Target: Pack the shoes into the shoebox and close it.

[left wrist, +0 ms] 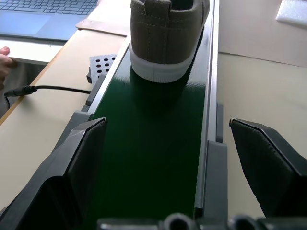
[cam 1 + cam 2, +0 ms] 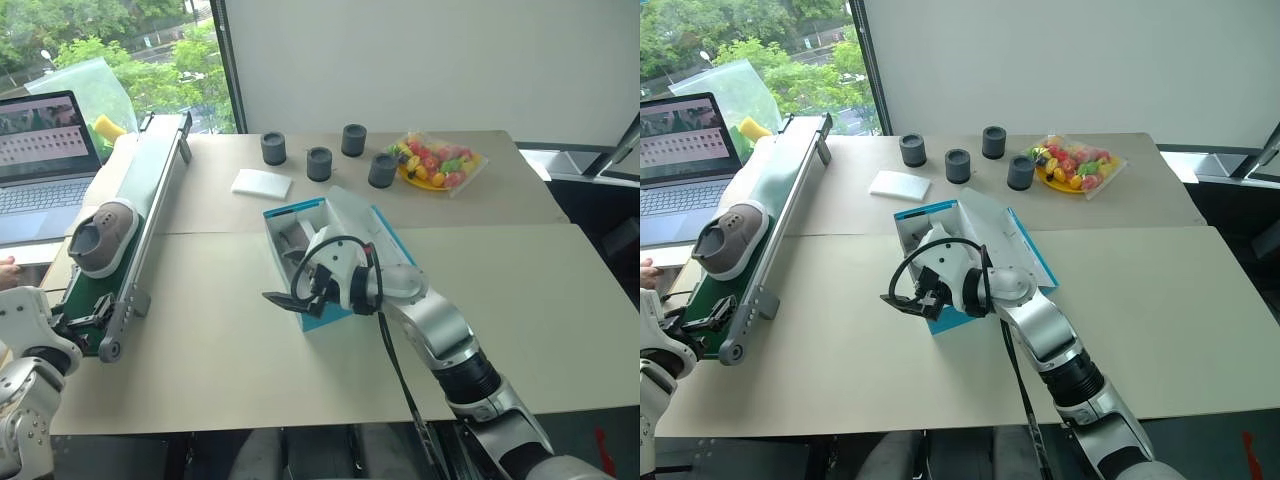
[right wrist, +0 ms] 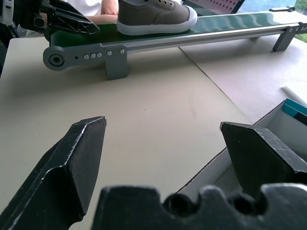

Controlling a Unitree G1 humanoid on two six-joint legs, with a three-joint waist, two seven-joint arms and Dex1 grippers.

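Tabletop conveyor (image 2: pixel 150 190) bearing one shoe (image 2: pixel 102 237)

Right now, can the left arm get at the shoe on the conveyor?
Probably yes. The left gripper is open at the belt's near end, jaws astride it, and the shoe sits just ahead with nothing between.

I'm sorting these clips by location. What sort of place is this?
Probably a robotics lab or test room: a small conveyor belt carrying a shoe sits on a beige table, beside a laptop and a window.
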